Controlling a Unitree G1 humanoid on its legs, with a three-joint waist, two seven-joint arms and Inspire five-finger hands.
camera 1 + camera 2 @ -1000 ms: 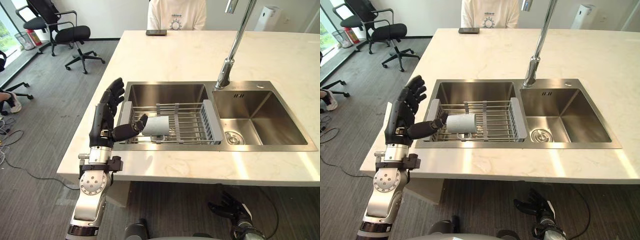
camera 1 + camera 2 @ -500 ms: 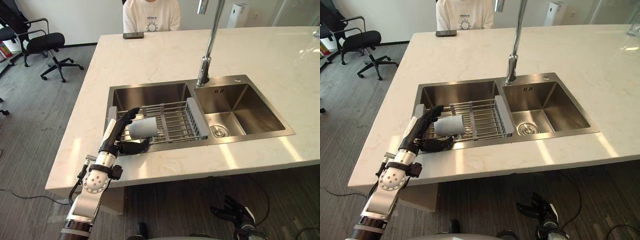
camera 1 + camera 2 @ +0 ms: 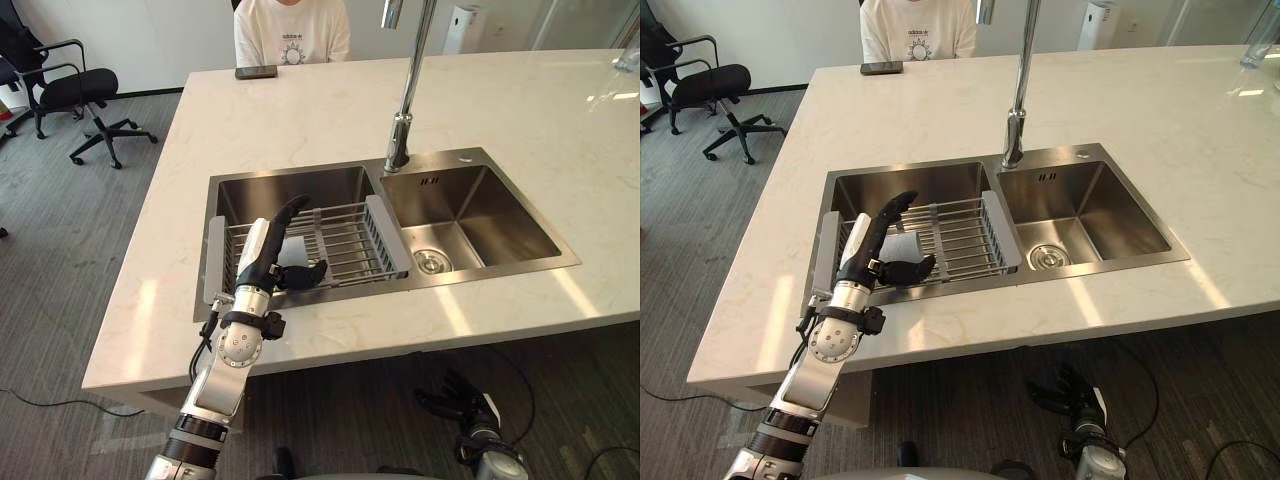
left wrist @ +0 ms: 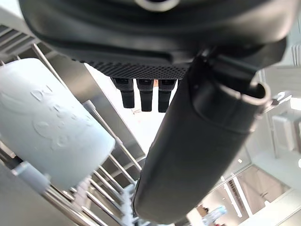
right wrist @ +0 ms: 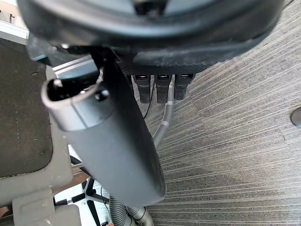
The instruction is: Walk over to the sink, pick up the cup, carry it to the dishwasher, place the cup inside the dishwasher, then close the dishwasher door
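While the pale cylindrical plastic cup [image 4: 51,127] is lying sideways in the grey wire sink rack [image 3: 345,240], left of centre, the dark left hand [image 3: 257,250] is being held over it with its fingers [image 3: 287,213] released. They are best closed squarely round its body, thumb beneath. The right hand [image 3: 462,405] is being carried slack at lower right.

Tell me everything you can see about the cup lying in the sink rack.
The cup is pale and whitish, matte like plastic, with a raised pattern on its wall. It lies on its side on the wires of the drying rack set across the left basin of the sink. The left hand brackets it, with straight fingers above and the thumb on the near side. The wrist view shows a gap between thumb and cup, so it is not gripped yet.
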